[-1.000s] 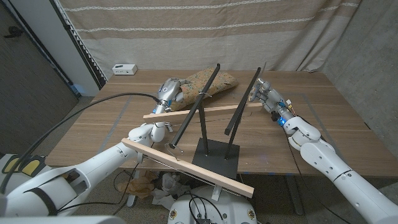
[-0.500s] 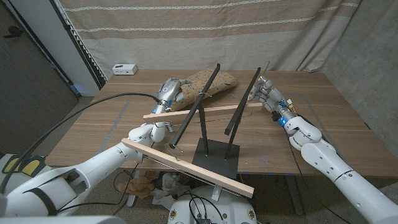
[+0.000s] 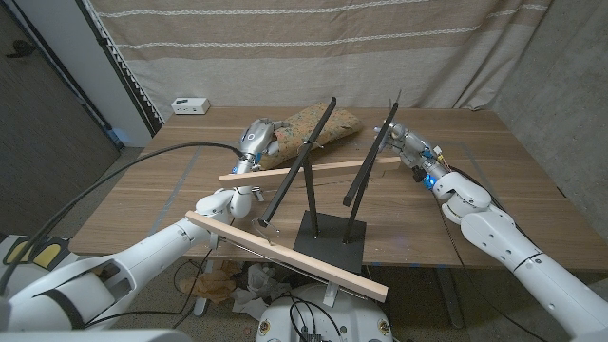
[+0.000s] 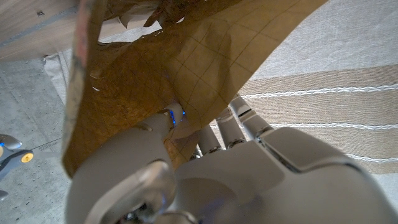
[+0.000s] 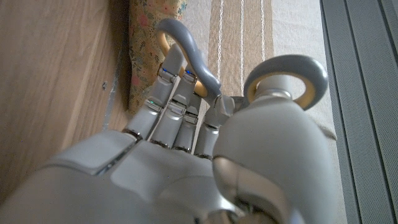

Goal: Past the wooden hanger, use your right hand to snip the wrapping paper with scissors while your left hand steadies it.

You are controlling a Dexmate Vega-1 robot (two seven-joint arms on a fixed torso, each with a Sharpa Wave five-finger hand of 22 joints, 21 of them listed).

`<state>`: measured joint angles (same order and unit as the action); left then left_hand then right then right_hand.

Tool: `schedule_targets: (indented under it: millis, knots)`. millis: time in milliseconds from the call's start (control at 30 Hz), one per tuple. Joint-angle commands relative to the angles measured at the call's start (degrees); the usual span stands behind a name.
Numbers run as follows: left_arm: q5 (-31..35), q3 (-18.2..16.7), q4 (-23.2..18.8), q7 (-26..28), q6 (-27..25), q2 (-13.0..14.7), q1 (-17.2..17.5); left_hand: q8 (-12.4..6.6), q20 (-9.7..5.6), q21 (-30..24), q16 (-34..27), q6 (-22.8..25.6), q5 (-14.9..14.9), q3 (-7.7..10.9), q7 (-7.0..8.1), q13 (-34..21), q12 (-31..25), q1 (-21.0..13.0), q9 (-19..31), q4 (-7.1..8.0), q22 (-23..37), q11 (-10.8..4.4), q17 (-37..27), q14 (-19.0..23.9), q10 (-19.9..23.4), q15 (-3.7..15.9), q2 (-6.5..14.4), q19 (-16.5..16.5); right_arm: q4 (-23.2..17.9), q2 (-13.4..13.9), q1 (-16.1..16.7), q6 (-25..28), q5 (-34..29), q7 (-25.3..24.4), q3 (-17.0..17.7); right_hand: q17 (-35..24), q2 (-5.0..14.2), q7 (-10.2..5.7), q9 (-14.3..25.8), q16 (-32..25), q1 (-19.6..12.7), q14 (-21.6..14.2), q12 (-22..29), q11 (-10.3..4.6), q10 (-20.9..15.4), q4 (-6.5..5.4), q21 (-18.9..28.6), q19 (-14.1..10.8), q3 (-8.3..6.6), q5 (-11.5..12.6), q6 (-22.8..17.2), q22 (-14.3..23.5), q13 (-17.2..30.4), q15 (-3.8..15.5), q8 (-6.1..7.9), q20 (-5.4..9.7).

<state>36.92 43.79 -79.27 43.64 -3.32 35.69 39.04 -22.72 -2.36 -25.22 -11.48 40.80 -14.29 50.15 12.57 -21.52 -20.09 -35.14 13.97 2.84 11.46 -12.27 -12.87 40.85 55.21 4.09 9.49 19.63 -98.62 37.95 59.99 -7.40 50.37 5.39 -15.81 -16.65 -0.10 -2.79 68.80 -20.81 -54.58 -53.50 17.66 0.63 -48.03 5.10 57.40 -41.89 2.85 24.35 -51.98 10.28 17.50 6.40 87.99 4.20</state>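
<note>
The patterned wrapping paper (image 3: 318, 128) lies bunched at the table's far middle, behind the wooden hanger (image 3: 309, 167). My left hand (image 3: 258, 139) grips its near left end; in the left wrist view the brown grid-lined underside of the paper (image 4: 186, 56) drapes over my left hand (image 4: 205, 168). My right hand (image 3: 404, 144) hovers right of the paper and holds grey scissors (image 3: 392, 116) with the blades pointing up. In the right wrist view the grey handle loops of the scissors (image 5: 286, 78) sit around the fingers of my right hand (image 5: 180, 155), with the paper's floral edge (image 5: 152, 37) beyond.
A black stand (image 3: 328, 237) with two slanted black rods rises in front of the hanger. A long wooden slat (image 3: 285, 256) lies across the near edge. A small white box (image 3: 189, 104) sits far left. A striped curtain (image 3: 313, 38) hangs behind the table (image 3: 152, 204).
My right hand with the scissors has shifted slightly left toward the paper and the blades now stand more upright. My left hand keeps its hold unchanged.
</note>
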Motion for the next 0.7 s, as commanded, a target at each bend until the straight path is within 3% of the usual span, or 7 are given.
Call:
schedule_targets:
  millis: [33,67,200,300,367,467,700]
  knots:
    - [-0.5,-1.0,-0.6,0.5,-1.4,0.0,0.3,-0.08,-1.77,0.0,0.1,0.1,-0.1,-0.06,-0.01,-0.1,0.0,-0.7,0.1,0.06,0.2,0.00,-0.1,0.2,0.3,9.14,0.1,0.0,-4.0,4.7,-2.0,6.0,0.2,2.8,-1.2,-0.3,0.19,-0.11,-0.1,-0.5,0.9,1.2,0.1,-7.98,-14.7,-0.13,-0.3,-0.6,0.71,-0.2,0.0,0.2,0.1,6.18,-0.10,7.62]
    - [-0.6,-1.0,-0.5,0.5,-1.4,0.0,0.3,-0.07,-1.76,0.0,0.1,0.1,-0.1,-0.06,-0.01,-0.1,0.0,-0.7,0.1,0.07,0.2,0.00,-0.1,0.2,0.3,9.12,0.1,0.0,-4.3,5.0,-2.1,6.6,0.3,2.7,-1.2,-0.4,0.26,-0.06,-1.1,-0.6,0.9,1.3,0.1,-7.95,-14.6,-0.15,-0.4,-0.7,0.86,-0.3,-0.3,0.2,0.1,6.21,-0.70,7.62]
    - [-0.7,-1.0,-0.4,0.4,-1.3,-0.1,0.1,-0.11,-1.72,0.0,0.1,0.1,-0.1,-0.04,-0.01,-0.2,0.0,-0.6,0.1,0.09,0.2,-0.01,-0.1,0.1,0.4,9.14,0.1,-0.1,-4.5,5.6,-2.5,7.4,0.3,3.5,-1.7,-0.4,0.35,0.04,-0.6,-0.8,1.1,1.3,0.1,-7.88,-14.4,-0.27,-0.5,-0.8,1.10,-0.4,0.1,0.2,0.1,6.09,-0.53,7.63]
    - [-0.8,-0.9,-0.3,0.2,-1.4,-0.1,0.0,-0.12,-1.74,0.0,0.1,0.1,-0.1,-0.05,-0.01,-0.2,0.0,-0.6,0.2,0.13,0.2,-0.01,-0.1,0.1,0.4,9.09,0.0,-0.1,-4.6,5.8,-2.7,7.9,0.1,3.8,-2.2,-0.4,0.36,0.06,-1.5,-1.0,1.3,1.4,0.0,-7.87,-14.2,-0.30,-0.6,-0.9,1.36,-0.4,0.0,0.2,0.1,6.12,-1.18,7.63]
    - [-0.8,-0.8,-0.2,0.2,-1.4,-0.2,-0.1,-0.18,-1.75,0.0,0.1,0.2,-0.1,-0.05,-0.01,-0.2,0.1,-0.6,0.2,0.10,0.2,0.00,-0.1,0.1,0.4,9.14,0.0,-0.1,-4.6,5.8,-3.0,8.4,0.3,4.0,-2.5,-0.4,0.37,0.06,-0.6,-1.2,1.5,1.5,-0.1,-7.74,-14.2,-0.37,-0.6,-1.0,1.58,-0.5,0.3,0.2,0.0,6.05,-0.64,7.64]
    - [-1.4,-0.9,0.1,-0.1,-1.1,-0.4,-0.2,-0.20,-1.75,0.0,0.1,0.2,-0.1,-0.04,-0.02,-0.2,0.1,-0.6,0.2,0.11,0.2,0.00,-0.1,0.0,0.3,9.14,0.0,-0.1,-4.4,5.6,-3.3,8.8,0.7,4.6,-3.0,-0.5,0.54,0.10,-1.7,-1.6,1.5,1.7,-0.2,-7.68,-14.1,-0.37,-0.9,-1.2,1.97,-0.6,0.4,0.2,-0.1,6.08,-1.45,7.66]
    - [-2.2,-0.4,2.8,0.0,0.1,-1.9,-2.0,-0.42,-1.74,0.0,0.1,0.4,-0.1,-0.06,-0.05,-0.2,0.1,-0.6,0.4,0.14,0.2,0.00,-0.1,0.0,0.4,9.10,0.0,-0.1,-4.0,5.4,-4.9,10.6,0.4,5.9,-4.8,-0.4,0.82,0.38,-2.1,-2.4,1.8,1.9,-0.2,-7.39,-13.9,-0.42,-1.3,-1.6,2.74,-0.7,0.5,0.2,-0.3,6.06,-1.78,7.67]
